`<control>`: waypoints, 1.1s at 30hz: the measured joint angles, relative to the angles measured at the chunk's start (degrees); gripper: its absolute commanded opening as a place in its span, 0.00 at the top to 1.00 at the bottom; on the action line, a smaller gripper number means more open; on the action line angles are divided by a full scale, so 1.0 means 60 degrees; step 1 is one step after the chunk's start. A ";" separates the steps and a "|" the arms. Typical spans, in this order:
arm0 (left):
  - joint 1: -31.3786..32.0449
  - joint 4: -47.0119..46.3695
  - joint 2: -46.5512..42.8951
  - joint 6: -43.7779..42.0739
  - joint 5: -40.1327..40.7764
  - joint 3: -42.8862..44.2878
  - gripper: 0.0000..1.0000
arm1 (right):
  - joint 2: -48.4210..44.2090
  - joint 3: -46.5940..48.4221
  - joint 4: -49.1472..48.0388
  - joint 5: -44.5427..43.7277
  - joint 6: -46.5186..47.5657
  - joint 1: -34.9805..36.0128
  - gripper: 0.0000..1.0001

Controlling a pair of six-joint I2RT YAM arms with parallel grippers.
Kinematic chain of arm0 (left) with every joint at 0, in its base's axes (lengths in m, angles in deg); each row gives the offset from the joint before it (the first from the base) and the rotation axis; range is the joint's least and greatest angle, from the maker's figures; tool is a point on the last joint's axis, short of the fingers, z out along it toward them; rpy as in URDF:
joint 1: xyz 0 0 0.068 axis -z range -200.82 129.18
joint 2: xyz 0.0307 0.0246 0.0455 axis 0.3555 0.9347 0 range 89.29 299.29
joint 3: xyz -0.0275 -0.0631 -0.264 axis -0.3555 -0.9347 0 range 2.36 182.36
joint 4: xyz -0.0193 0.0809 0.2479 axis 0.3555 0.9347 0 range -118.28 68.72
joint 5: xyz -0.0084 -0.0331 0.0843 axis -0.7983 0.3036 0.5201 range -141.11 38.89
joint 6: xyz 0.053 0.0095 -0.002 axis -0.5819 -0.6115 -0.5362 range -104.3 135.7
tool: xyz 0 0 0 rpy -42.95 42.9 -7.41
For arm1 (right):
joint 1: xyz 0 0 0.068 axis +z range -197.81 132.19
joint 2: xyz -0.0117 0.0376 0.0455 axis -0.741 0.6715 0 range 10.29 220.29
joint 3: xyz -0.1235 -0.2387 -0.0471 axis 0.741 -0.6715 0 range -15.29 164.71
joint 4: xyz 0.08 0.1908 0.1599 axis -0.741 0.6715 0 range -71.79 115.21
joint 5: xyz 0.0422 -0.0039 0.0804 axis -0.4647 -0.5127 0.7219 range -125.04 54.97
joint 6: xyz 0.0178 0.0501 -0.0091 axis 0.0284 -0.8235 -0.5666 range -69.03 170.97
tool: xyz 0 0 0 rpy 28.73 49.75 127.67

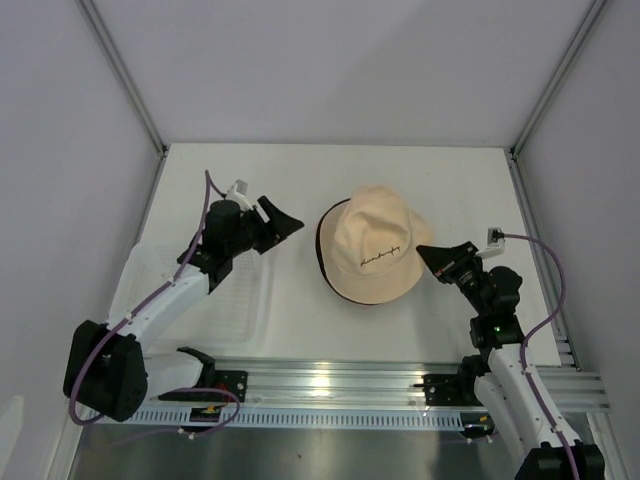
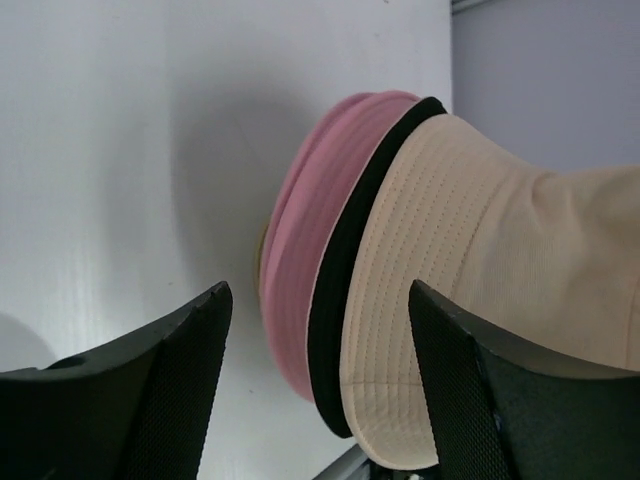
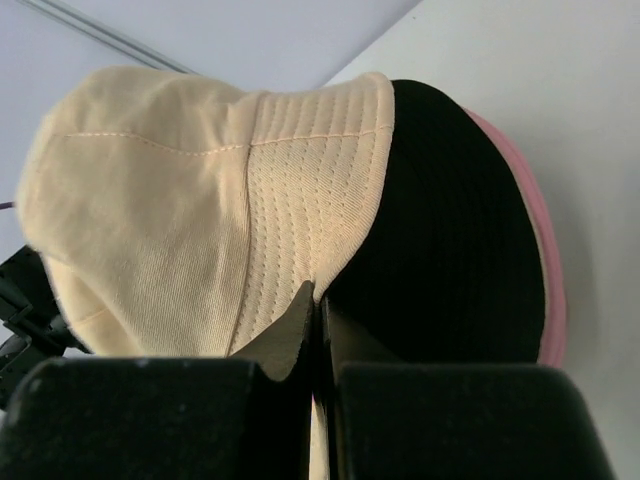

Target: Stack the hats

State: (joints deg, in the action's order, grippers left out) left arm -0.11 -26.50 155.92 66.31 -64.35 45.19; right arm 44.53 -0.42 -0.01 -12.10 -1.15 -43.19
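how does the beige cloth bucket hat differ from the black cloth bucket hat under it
The beige cloth bucket hat sits on top, crown and dark script in view; the black cloth bucket hat lies beneath, only its brim showing. The right gripper pinches the beige brim, not the black. Both share one stack over a pink cloth hat.

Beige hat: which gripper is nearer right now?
Right. The right gripper is shut on the brim of the beige hat at its right edge. The left gripper is open, off the hat's left side, pointing at it but not touching.
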 measured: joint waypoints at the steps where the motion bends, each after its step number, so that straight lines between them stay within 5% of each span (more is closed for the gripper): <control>1: 0.0000 -0.0492 0.0168 0.0248 -0.0240 -0.0153 0.29 | 0.0124 -0.0138 -0.0171 0.0000 0.0033 0.0000 1.00; 12: 0.0328 -0.4262 0.1905 0.1854 -0.2364 -0.0339 0.42 | 0.0390 -0.0474 -0.0586 -0.0095 0.0525 -0.0025 1.00; 33: 0.0645 -0.5056 0.3628 0.2022 -0.3096 -0.0277 0.51 | 0.0790 -0.0331 -0.0568 -0.0142 0.0743 -0.0025 1.00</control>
State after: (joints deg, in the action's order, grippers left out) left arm 3.76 -56.83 177.69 78.44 -82.92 43.53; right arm 49.27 -2.40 -3.42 -12.95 3.31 -43.34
